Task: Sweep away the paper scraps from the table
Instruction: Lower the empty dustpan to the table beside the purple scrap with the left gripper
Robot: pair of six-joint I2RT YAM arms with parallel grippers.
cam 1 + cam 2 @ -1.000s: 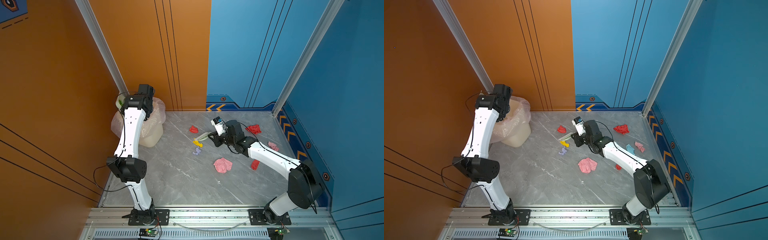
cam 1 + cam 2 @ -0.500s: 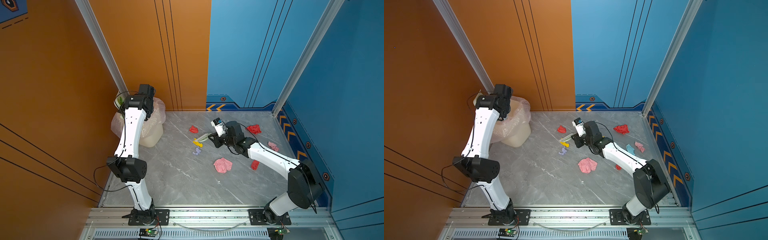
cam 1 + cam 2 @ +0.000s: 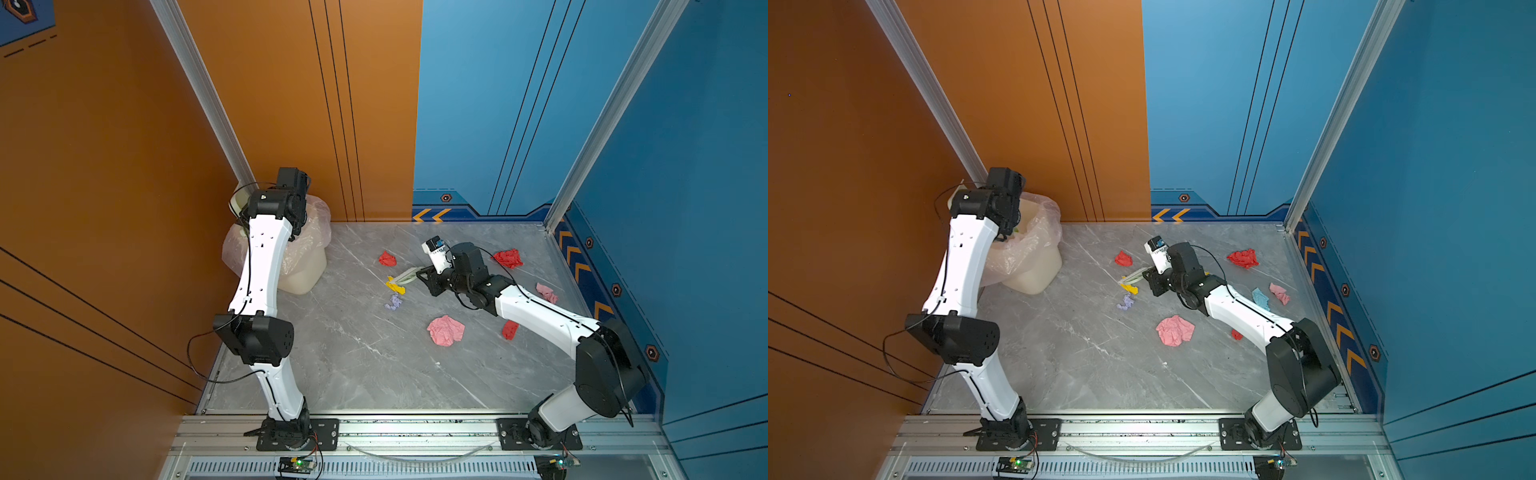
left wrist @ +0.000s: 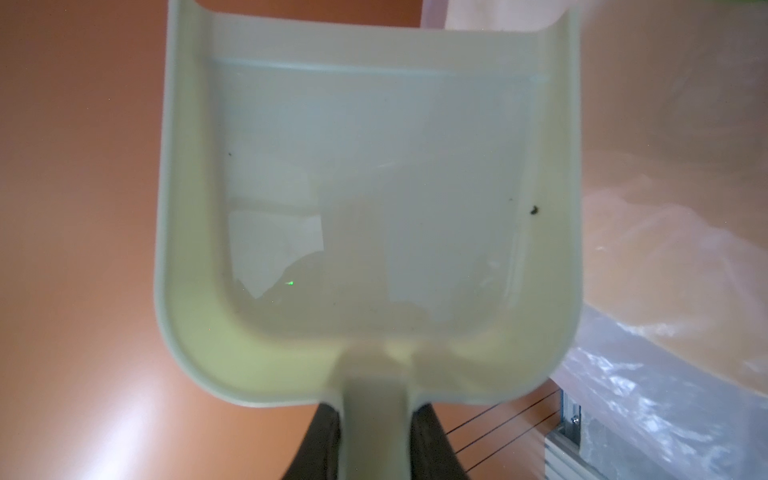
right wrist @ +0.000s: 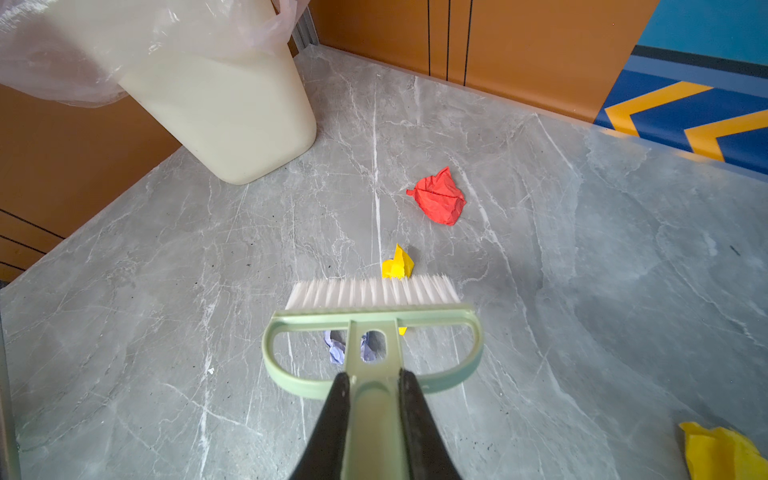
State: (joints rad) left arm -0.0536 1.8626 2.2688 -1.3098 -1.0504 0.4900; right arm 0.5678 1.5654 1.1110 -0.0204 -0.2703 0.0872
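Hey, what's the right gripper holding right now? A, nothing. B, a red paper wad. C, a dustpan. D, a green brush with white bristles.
D: in the right wrist view the right gripper is shut on the handle of the green brush, its bristles by a yellow scrap.

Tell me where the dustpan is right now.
The dustpan is clamped in the left gripper, raised next to the lined bin at the table's far left corner. In both top views the left arm hides most of it.
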